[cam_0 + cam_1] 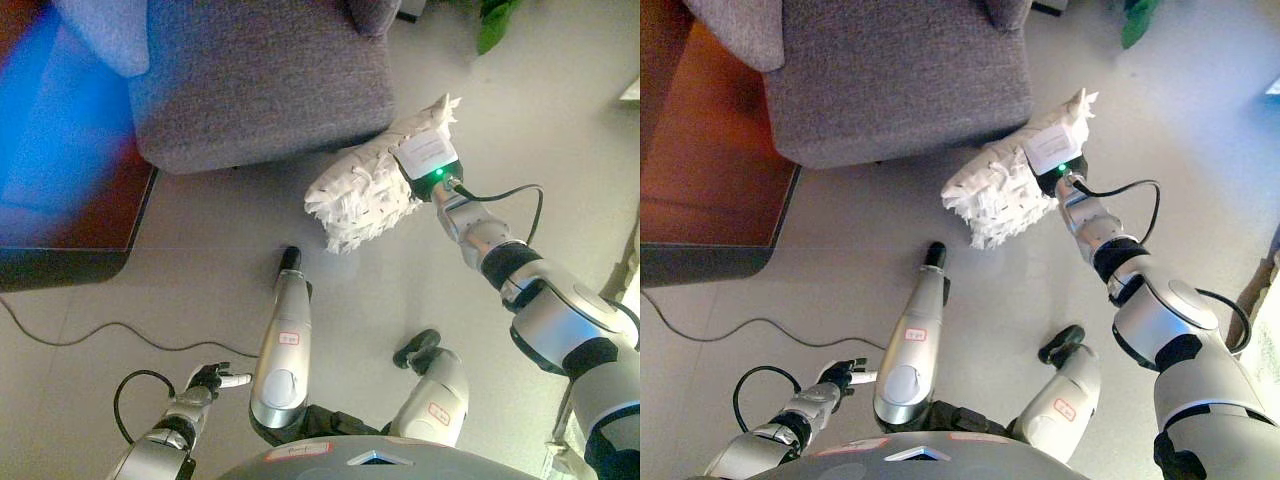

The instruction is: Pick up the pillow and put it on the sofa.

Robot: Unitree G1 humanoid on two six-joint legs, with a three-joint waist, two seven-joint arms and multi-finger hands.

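Observation:
A white shaggy pillow [365,190] lies on the floor just in front of the lower right corner of the grey sofa [260,80]. Its upper end [1072,108] almost touches the sofa's side. My right hand [437,183] is pressed into the pillow's right side, and most of it is hidden by the pillow's pile. My left hand [212,378] hangs low at the lower left, open, holding nothing and far from the pillow.
A light grey cushion [105,35] lies on the sofa's left part and a darker one [375,12] at its top edge. A dark red-brown low surface [710,150] sits left of the sofa. A thin cable [80,335] runs over the pale floor. Green leaves [495,22] show top right.

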